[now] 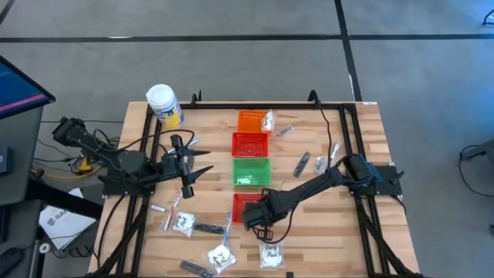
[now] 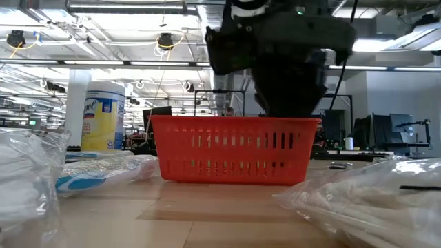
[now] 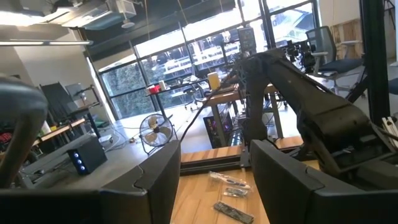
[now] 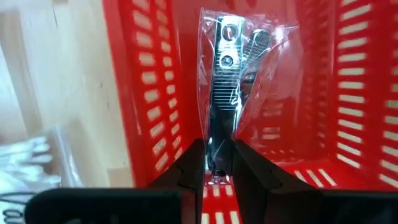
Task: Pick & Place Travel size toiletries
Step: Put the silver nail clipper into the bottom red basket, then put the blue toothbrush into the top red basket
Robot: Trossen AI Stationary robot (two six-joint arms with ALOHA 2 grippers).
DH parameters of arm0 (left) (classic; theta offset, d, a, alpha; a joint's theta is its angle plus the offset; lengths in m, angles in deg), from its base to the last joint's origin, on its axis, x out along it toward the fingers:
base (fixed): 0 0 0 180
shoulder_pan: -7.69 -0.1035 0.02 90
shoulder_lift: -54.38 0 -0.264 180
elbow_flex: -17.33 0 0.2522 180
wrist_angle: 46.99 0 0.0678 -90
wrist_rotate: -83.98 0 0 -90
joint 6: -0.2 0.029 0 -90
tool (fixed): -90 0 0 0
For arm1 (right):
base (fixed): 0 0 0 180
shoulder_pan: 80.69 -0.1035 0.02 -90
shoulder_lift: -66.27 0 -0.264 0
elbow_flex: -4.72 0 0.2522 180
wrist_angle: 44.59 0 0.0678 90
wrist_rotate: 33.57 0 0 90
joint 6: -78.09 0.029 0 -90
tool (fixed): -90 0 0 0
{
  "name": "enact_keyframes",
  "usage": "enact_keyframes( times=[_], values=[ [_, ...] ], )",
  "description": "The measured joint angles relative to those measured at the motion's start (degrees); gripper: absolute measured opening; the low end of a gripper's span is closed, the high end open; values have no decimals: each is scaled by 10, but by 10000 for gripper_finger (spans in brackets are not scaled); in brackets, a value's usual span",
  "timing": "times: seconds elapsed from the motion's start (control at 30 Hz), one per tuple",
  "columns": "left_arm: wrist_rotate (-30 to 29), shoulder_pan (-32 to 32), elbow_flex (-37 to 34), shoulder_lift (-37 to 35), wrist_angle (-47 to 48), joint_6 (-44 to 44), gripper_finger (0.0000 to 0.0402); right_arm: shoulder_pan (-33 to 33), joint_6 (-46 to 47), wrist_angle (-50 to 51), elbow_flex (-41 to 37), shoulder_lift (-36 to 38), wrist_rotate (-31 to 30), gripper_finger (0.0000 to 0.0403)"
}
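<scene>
A clear packet holding a silvery nail clipper is pinched at its lower edge between the right gripper fingers, which are closed narrowly on the plastic; the packet stands upright above the inside of a red mesh basket. In the high view this right gripper sits over the nearest red basket in the row, below the green basket, a second red basket and the orange basket. The left gripper hangs above the table to the left of the baskets, its fingers spread wide apart with nothing between them. Other toiletries lie loose on the wood: clear sachets near the front edge, a dark strip, and small packets right of the green basket. A white jar with a yellow label stands at the far left corner
</scene>
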Motion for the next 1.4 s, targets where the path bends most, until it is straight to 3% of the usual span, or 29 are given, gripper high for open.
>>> enact_keyframes(
  times=[0.3,0.6,0.87,1.4],
  values=[
    [1,0,0,0,0,0,186,3,0,5,0,0,-1,63],
    [1,0,0,0,0,0,186,4,-13,6,2,0,-7,134],
    [1,0,0,0,0,0,186,10,-35,65,55,2,-30,178],
    [0,0,0,0,0,0,186,-3,-50,159,116,2,-129,157]
  ],
)
